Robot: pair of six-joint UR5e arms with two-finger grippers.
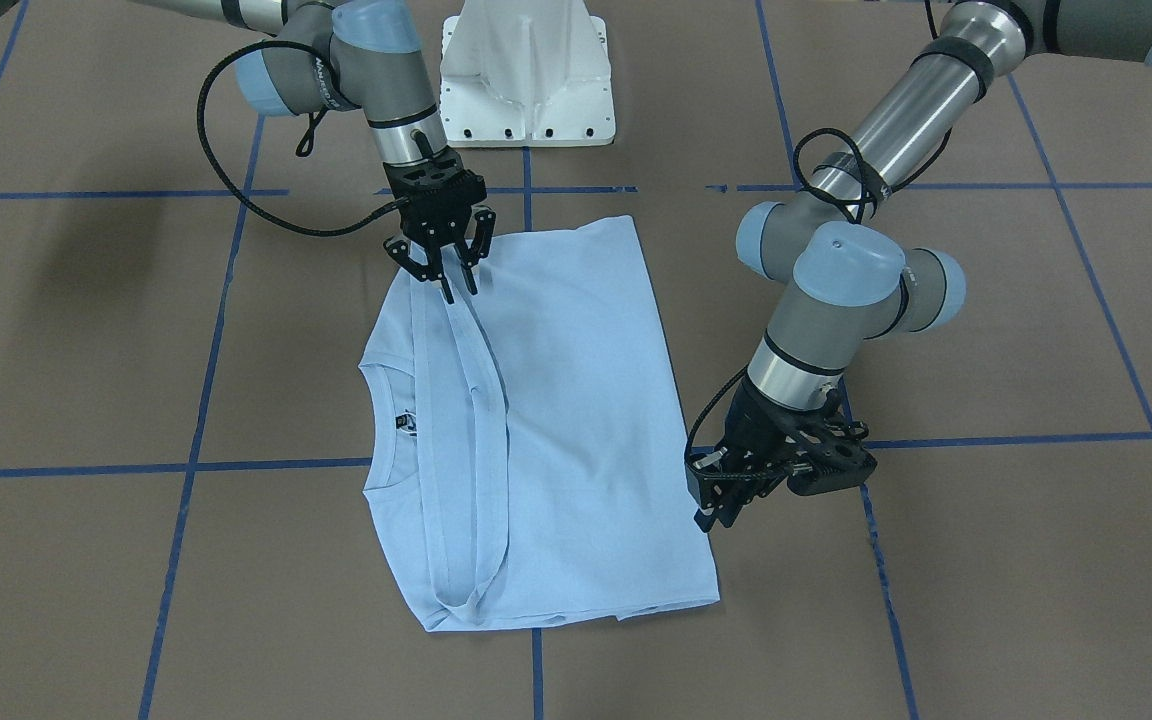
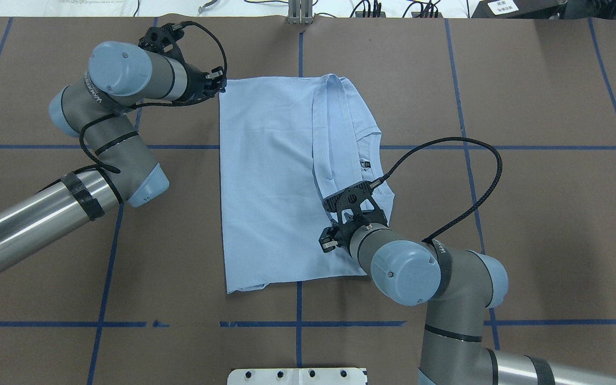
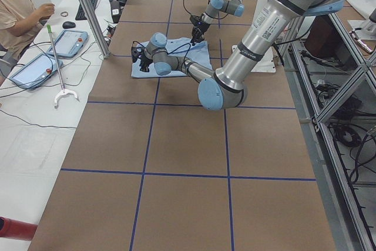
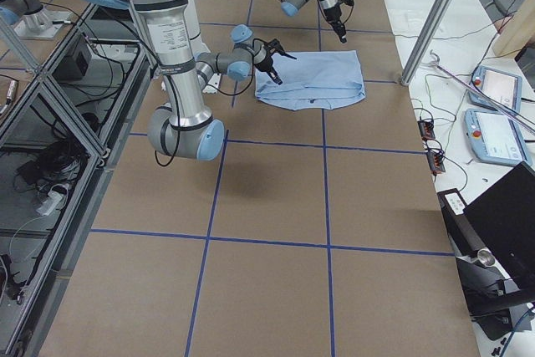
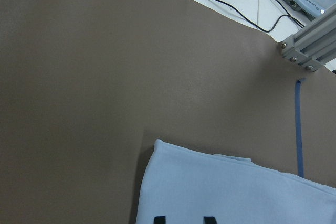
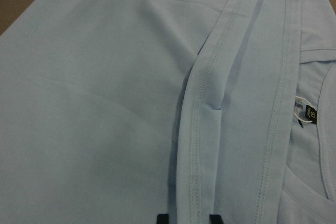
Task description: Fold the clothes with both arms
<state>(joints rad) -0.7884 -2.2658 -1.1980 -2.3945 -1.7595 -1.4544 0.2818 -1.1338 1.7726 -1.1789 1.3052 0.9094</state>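
The light blue T-shirt (image 1: 576,420) lies flat on the brown table, folded lengthwise, with a hemmed edge running down its middle. Its collar and dark neck label (image 1: 404,422) face the robot's right side; the chest print is hidden. My right gripper (image 1: 460,290) hangs over the near end of that hemmed fold; in the right wrist view (image 6: 188,219) its fingertips stand apart astride the hem (image 6: 197,129). My left gripper (image 2: 221,85) is low at the shirt's far left corner; in the left wrist view (image 5: 184,220) its fingertips are apart over flat cloth (image 5: 236,192).
The white pedestal base (image 1: 526,80) stands at the robot's edge of the table. Blue tape lines (image 1: 196,400) cross the brown surface. An aluminium post (image 5: 310,51), tablets (image 3: 70,42) and a seated operator (image 3: 17,10) are beyond the far edge.
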